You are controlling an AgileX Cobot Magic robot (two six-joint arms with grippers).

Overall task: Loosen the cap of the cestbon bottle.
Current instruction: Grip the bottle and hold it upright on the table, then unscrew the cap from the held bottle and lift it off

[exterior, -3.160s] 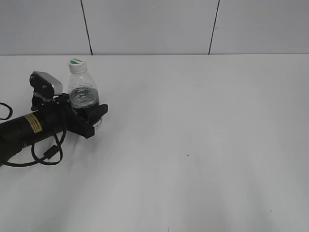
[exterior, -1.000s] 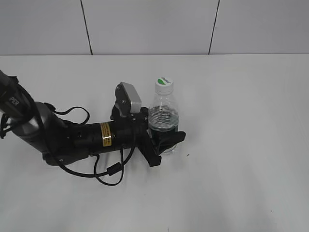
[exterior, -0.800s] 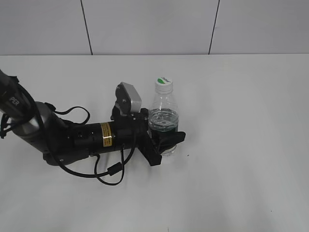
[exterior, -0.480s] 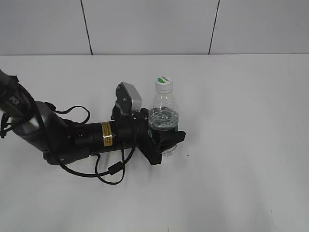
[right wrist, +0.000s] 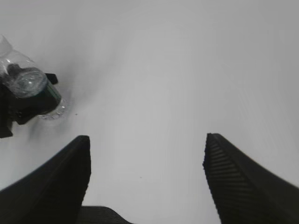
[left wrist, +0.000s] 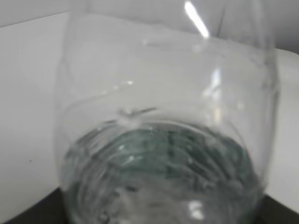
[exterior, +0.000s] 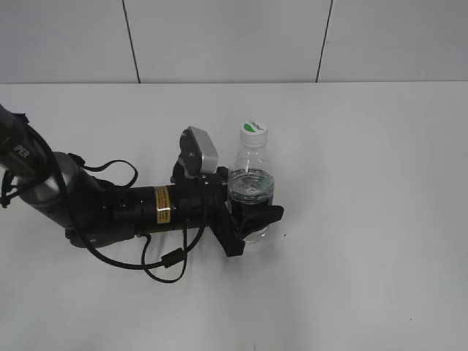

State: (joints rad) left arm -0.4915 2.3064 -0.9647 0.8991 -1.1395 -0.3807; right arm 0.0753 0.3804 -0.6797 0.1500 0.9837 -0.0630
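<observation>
White table [exterior: 365, 219] fills every view; only the exterior view shows the cap [exterior: 253, 131] on the cestbon bottle [exterior: 251, 175]. Lying low, the left gripper [exterior: 252, 219] clamps the bottle's base, while the right gripper [right wrist: 145, 182] hangs spread wide, well apart.

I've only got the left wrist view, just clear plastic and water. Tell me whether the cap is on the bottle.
Observer: Yes. The white cap sits on the bottle, which stands upright in the exterior view.
Operator: Report the left grip.
Observer: The left gripper is clamped around the bottle's lower body, at the green label.
Operator: Now the right gripper.
Observer: The right gripper is open, holding nothing, above bare table; the bottle lies toward its camera's upper left.
</observation>
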